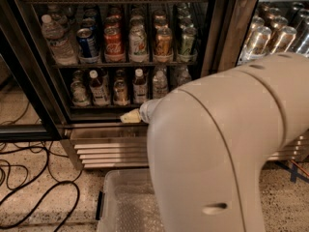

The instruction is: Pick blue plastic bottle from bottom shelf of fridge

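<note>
The fridge point(219, 37) stands open in front of me, with a ribbed steel grille base point(108, 151). Its bottom shelf point(96, 106) carries a row of small white-capped bottles point(140, 85). A pale clear-bluish bottle point(160, 83) stands toward the right of that row; I cannot tell for sure that it is the blue plastic bottle. My gripper point(129, 115) shows only as a yellowish tip at the shelf's front edge, just below the bottles and touching none. My big white arm point(231, 144) hides the rest of it.
The shelf above holds upright drink cans point(113, 45) and a clear water bottle point(57, 40). A clear plastic bin point(123, 204) sits on the floor below the grille. Black cables point(34, 187) lie at the left. A second cooler with cans point(275, 37) stands at the right.
</note>
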Tool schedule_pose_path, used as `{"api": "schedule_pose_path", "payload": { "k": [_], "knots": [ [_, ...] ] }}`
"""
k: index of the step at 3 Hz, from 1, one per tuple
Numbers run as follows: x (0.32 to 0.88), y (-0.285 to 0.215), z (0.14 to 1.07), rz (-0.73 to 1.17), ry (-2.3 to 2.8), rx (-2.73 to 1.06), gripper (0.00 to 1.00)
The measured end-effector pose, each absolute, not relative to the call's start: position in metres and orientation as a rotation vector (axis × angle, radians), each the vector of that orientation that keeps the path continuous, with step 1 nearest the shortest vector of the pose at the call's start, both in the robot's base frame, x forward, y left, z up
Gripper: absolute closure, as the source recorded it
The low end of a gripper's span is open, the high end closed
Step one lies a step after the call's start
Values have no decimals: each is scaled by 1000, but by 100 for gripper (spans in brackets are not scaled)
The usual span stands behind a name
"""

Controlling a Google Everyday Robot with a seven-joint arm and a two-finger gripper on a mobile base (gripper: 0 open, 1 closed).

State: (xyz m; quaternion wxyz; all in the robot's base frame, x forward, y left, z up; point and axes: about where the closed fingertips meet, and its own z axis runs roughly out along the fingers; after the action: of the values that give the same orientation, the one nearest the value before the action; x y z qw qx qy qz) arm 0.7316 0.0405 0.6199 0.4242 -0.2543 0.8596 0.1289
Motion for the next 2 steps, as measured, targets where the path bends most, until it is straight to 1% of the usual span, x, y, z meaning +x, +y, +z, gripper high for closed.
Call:
{"api": "schedule_pose_path", "payload": {
  "k": [1,2],
  "knots": [
    [752,50,624,324,2098,-575,2],
    [762,59,626,325,2063,-525,19]
  ]
}}
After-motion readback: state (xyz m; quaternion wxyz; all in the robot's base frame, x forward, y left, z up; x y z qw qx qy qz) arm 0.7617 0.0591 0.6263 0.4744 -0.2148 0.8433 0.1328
